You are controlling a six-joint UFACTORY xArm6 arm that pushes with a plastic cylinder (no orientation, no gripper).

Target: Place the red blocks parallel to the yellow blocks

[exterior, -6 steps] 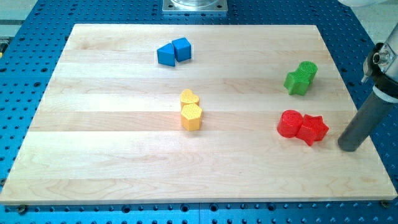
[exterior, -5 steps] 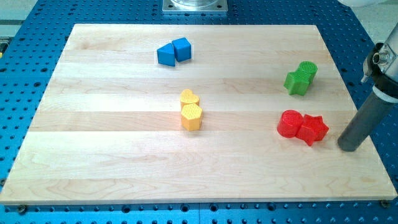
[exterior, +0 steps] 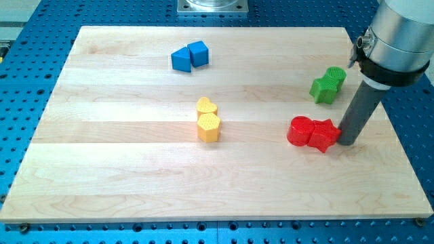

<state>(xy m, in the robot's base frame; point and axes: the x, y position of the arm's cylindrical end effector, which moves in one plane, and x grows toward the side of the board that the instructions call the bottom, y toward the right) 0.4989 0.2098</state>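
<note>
Since the earlier frame my tip [exterior: 346,141] has swung in from the board's right edge and now sits against the right side of the red star [exterior: 323,135], and the red pair has slid a little toward the view's left.

From the view's left: the two blue blocks [exterior: 189,56] sit touching near the top, out of the way. The yellow pair [exterior: 208,120] stands mid-board, one stacked above the other in the view, so their line runs top to bottom. That is the line I have to match. The red cylinder [exterior: 299,130] and star touch side by side, running left to right, roughly crosswise to the yellows; I judge they need turning. The green pair [exterior: 327,84] lies just above, near enough to clip if I push upward.

There is no hand to close: the rod merely presses the star, which is why the reds travel together.
</note>
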